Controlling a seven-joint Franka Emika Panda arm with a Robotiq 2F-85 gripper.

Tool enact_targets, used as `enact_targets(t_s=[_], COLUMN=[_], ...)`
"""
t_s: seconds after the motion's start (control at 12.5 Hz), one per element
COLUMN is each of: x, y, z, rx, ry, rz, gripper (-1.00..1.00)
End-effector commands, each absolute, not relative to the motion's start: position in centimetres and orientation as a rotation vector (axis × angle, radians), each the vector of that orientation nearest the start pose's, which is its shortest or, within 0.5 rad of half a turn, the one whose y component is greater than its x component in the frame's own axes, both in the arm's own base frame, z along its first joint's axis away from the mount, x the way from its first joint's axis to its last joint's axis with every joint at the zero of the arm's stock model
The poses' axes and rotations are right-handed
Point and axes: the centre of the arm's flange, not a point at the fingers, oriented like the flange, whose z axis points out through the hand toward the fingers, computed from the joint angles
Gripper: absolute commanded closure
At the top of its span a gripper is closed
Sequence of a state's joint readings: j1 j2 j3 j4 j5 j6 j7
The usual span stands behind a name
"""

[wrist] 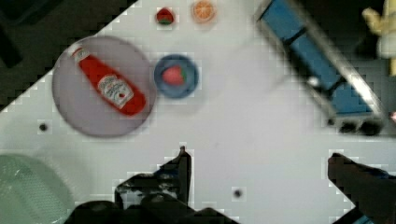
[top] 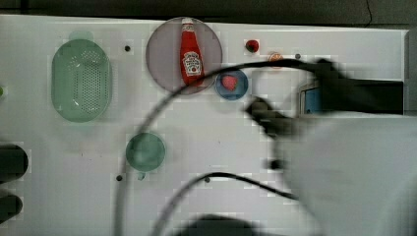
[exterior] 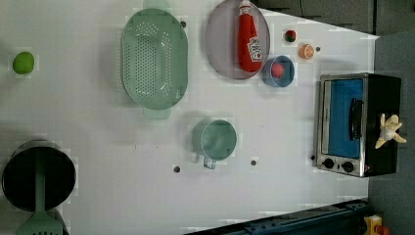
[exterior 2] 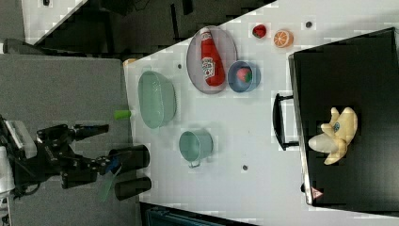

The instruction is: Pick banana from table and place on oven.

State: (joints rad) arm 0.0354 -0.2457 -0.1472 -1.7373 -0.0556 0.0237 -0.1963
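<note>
The claw, spread wide and empty, should withdraw smoothly without clipping the peeled banana resting on the toaster oven at the tabletop's three o'clock in the left view.

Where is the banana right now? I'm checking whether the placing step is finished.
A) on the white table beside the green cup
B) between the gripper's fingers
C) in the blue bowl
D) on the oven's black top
D: the peeled banana lies on the black top of the oven, while the gripper is open and holds nothing.
</note>
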Motion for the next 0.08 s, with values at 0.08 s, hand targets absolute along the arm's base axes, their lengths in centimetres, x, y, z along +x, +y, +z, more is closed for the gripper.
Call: enact_targets(t_s=[0.08], x=[46.87], y=[-6.06], z=[63.39], rx=[-2.767], ry=[1.535], rz=[0.013], gripper=[-1.0])
